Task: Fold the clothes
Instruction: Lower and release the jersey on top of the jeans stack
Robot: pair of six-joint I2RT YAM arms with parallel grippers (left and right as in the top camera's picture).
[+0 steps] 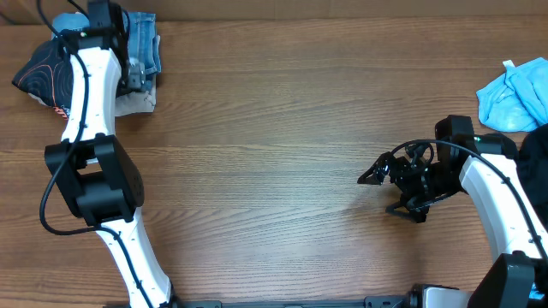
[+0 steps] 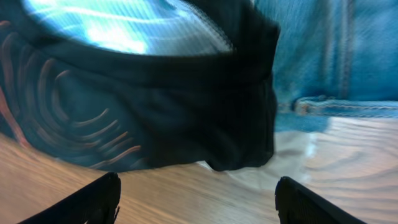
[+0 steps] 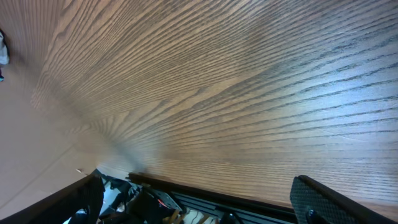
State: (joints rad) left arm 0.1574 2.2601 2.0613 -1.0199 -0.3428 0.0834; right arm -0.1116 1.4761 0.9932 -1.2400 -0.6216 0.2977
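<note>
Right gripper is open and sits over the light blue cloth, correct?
Not quite. The right gripper is open, but it sits over bare table, not the light blue cloth, which lies apart at the table's right edge. The overhead view shows it.

Two arms work at one wooden table (image 1: 274, 128): one left arm (image 1: 86, 85) and one right arm (image 1: 501, 192). Each carries one gripper, making two: the left gripper (image 2: 199, 199) and the right gripper (image 3: 196, 186). Four cloth pieces show: one black jersey (image 1: 43, 73), one blue denim piece (image 1: 145, 43), one pale piece (image 1: 137, 104), one light blue cloth (image 1: 514, 94)
</note>
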